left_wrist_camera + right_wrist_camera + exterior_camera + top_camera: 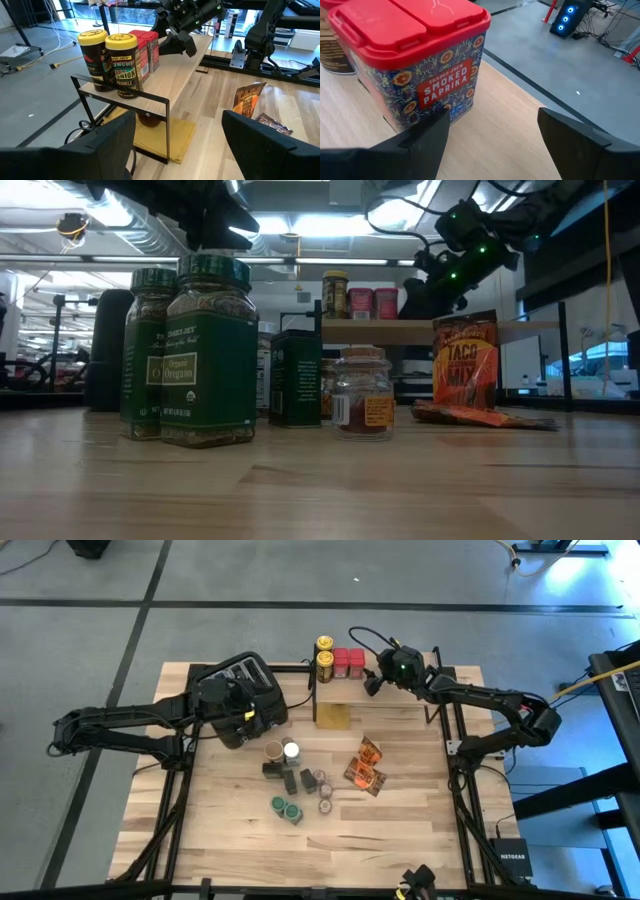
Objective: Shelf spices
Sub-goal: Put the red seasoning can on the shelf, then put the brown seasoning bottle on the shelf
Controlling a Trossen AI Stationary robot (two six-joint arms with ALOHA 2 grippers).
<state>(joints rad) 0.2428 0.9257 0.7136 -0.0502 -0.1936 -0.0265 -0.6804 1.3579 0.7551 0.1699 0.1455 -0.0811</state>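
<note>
1. A pale wooden desk (420, 830) is seen from above, with a dark arm reaching in from each side.
2. The shelf (400, 690), a pale plank on thin black legs, is placed at the far edge of the desk, near the middle.
3. Four spices are lined up at one end of the shelf: two yellow-lidded jars (324, 655) stand side by side, and two red-lidded tins (349, 663) are set just beside them.
4. The right hand (372, 677) is held over the shelf, just beside the red tins, with its fingers spread wide and nothing gripped between them.
5. In the right wrist view, a red-lidded tin labelled smoked paprika (415, 62) is seen standing on the plank just ahead of the open fingers (415, 145).
6. The left hand (262, 712) is positioned over a black toaster (240, 675) at the left end of the shelf; its fingers are also held wide apart and empty.
7. The other spices are scattered on the desk in front of the shelf: small jars and tins with white, tan and dark lids (290, 770), and two green-lidded jars (285, 808) nearer the front edge.
8. Orange foil packets (365, 768) are found to the right of the jars; one labelled taco mix (465, 365) is seen in the low view.
9. A yellow-brown folded cloth (333, 716) is seen lying on the desk beneath the shelf.
</note>
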